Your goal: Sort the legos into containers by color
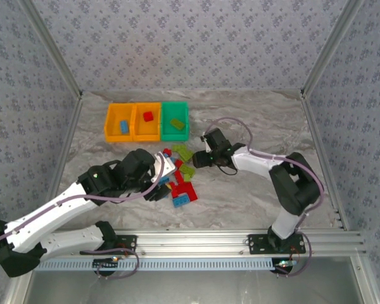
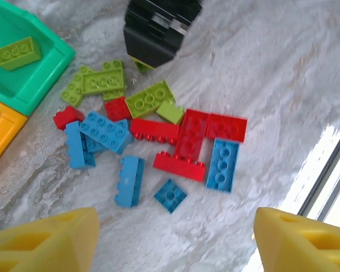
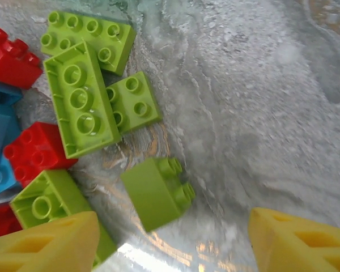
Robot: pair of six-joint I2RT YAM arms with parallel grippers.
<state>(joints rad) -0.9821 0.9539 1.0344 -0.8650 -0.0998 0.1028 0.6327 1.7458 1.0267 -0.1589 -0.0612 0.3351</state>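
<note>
Sorting barely begun, by judgement, and picking now in hand; keeping one brick in each container: blue in the left orange bin [image 1: 116, 117], red in the middle orange bin [image 1: 153, 128], lime in the green bin [image 1: 168, 130]; leaving most legos [image 2: 158, 136] heaped on the marbled table [image 1: 259, 114] near the bins; hovering with the left gripper [image 2: 175, 215] over the heap, arm bent, held high, fingers spread, pinching nothing; reaching in with the right gripper [image 3: 173, 218], elbow bent, fingers spread either side of a tipped lime green brick [image 3: 157, 192], not touching; next, probably closing there, then carrying to the green bin.
</note>
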